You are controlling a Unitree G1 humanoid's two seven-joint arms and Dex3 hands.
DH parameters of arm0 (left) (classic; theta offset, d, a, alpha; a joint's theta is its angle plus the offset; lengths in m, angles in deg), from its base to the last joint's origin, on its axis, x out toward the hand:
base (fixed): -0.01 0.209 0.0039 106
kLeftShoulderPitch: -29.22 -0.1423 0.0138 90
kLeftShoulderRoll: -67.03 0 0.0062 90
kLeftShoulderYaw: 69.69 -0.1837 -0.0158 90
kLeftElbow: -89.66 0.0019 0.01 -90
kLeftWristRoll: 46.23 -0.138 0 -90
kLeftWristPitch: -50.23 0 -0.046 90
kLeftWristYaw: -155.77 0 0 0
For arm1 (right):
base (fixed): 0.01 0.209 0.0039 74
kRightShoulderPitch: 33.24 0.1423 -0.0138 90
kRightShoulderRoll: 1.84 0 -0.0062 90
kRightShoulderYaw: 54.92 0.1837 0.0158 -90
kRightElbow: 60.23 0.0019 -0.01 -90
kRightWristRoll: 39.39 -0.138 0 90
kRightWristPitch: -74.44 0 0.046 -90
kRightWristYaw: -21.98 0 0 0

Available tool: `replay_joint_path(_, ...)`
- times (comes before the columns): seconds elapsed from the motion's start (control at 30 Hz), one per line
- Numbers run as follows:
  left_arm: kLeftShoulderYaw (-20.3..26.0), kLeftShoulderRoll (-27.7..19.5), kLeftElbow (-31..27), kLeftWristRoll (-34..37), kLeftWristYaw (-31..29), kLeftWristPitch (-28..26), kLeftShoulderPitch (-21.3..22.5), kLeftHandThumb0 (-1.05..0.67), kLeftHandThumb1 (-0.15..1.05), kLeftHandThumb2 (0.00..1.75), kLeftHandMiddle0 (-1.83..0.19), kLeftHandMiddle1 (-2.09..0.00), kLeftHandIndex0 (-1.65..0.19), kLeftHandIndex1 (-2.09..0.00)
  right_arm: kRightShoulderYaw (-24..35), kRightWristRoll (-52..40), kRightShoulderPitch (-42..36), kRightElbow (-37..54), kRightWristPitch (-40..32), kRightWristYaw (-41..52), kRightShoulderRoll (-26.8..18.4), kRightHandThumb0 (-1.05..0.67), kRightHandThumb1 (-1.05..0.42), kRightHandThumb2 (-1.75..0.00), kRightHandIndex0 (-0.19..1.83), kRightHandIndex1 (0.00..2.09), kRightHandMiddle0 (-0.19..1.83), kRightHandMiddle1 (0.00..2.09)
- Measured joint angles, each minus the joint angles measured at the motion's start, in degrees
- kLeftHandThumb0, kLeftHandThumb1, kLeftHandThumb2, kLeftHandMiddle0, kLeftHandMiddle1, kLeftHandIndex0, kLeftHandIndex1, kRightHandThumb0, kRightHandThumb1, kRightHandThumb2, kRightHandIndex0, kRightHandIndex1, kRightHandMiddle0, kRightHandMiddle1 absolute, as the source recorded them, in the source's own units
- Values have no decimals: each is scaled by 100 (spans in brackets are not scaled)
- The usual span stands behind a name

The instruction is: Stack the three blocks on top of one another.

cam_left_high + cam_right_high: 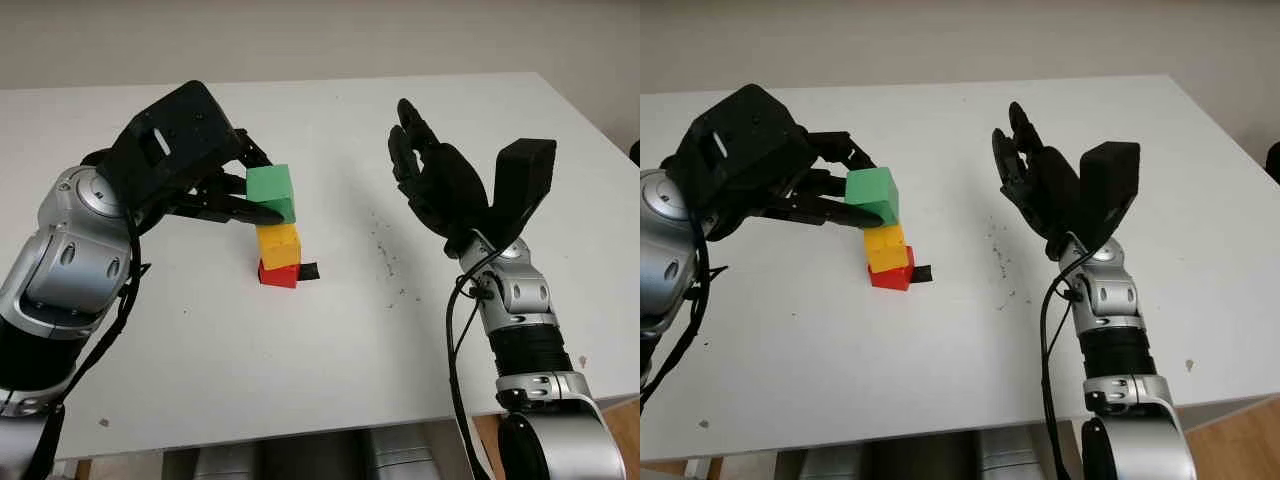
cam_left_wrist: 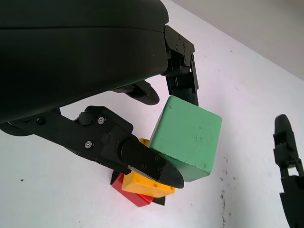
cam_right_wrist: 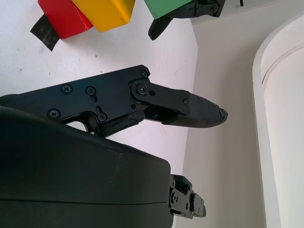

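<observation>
The left hand point(image 1: 215, 180) gripped the green block point(image 1: 271, 192) between its black fingers point(image 2: 142, 161), one finger along the block's near side and the others behind its far side. Just beneath the hand's fingertips stood the yellow block point(image 1: 278, 243), set on the red block point(image 1: 278, 273), which sat on the white table point(image 1: 330, 340). The green block was held tilted over the yellow one; from the head views it looked to touch the yellow block's top, but whether it rested there or hung just clear could not be told. A small black tab point(image 1: 308, 271) lay on the table against the red block, on the side away from the left hand.

The left wrist view showed the green block's tilt and the yellow block peeking out under the lower finger, with the red corner below it. The right hand point(image 1: 440, 185) was open, raised above the table well apart from the stack. Its wrist view caught the red and yellow blocks beyond its finger point(image 3: 190, 111).
</observation>
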Motion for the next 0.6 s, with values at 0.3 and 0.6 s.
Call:
replay_joint_path(0.3,0,-1,-33,126,-3,-143,0,-34,99,5,-16,-76,-42,-182,15,-41,-3,30,-40,-58,4,-63,-105,-57,-19,0,-19,0)
replay_joint_path(0.6,0,-1,-27,122,102,7,-20,-34,99,5,-17,-66,-38,-180,28,-122,-45,31,-47,-8,4,-63,-105,-59,-19,0,-19,0)
